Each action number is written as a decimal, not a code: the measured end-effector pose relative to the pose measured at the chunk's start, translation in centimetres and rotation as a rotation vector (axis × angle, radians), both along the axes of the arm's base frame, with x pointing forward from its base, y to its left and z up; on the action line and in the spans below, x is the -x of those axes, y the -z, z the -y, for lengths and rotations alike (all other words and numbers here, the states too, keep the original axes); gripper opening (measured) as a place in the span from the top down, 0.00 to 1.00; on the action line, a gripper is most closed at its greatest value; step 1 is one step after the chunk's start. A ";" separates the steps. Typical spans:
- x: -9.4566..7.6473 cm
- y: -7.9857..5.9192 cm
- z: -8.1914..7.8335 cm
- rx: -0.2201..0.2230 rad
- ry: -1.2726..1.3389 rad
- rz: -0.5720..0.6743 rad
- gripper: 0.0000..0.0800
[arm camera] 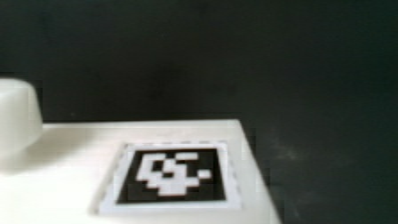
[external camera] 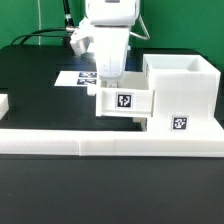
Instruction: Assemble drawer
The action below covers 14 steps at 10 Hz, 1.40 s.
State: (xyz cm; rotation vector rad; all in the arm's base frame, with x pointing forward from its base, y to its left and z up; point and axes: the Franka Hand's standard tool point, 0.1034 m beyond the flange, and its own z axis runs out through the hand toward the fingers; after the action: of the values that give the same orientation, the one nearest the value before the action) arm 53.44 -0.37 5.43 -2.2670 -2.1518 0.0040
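Note:
The tall white hollow casing [external camera: 185, 88] stands at the exterior view's right, with a tag on its front. A smaller white box tray [external camera: 125, 101] with a tag sits against the casing's open side, toward the exterior view's left. My gripper [external camera: 107, 86] comes down from above onto the tray's wall farthest from the casing, and its fingers look closed on that wall. In the wrist view the tray's white face [arm camera: 80, 150] and its tag [arm camera: 173, 175] fill the lower part, blurred. My fingertips are not visible there.
The long low white rail [external camera: 110, 140] runs along the front of the black table. The marker board [external camera: 73, 77] lies behind the tray. A white part [external camera: 3, 104] shows at the exterior view's left edge. A white rounded shape [arm camera: 15, 112] shows in the wrist view.

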 end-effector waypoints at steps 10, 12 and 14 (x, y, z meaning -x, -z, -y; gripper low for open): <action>-0.1 0.3 -0.4 -0.010 0.043 0.035 0.94; -0.1 0.3 -0.3 -0.010 0.043 0.035 0.94; -0.1 0.3 -0.3 -0.010 0.043 0.035 0.94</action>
State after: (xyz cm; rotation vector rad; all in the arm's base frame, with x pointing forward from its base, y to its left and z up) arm 53.54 -0.05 5.15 -2.3247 -2.1141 -0.0478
